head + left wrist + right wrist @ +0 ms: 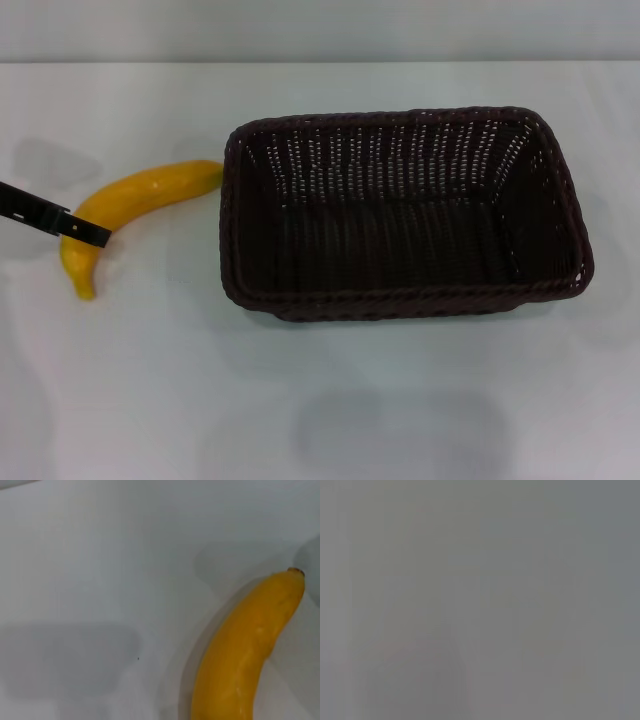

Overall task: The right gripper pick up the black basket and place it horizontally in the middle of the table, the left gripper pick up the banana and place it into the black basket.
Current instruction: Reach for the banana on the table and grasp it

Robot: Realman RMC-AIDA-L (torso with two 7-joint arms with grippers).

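Head view: the basket [405,212] lies with its long side across the desk [320,400], about mid-desk and a little toward the robot's right, open side up and nothing in it. That half of the task looks done. The banana [130,212] lies flat on the desk just left of the basket, its upper end right up against the basket's left rim, with no gap showing. Its long axis runs on a slant, from that end down and away to the lower tip at the left. The left gripper [88,232] comes in from the left edge as a thin black bar and crosses the banana's lower half, roughly square to the long axis. Only one bar shows, so whether it is spread or closed on the fruit I cannot tell. The basket lies to the right of this gripper, so the carry, as I judge it, goes rightward over the near rim.

Left wrist view: the banana [245,655] on bare desk, close under the camera, one tip visible. No fingers show.

Right wrist view: a blank grey field. The right gripper appears nowhere, so the left arm is plainly the nearer one.
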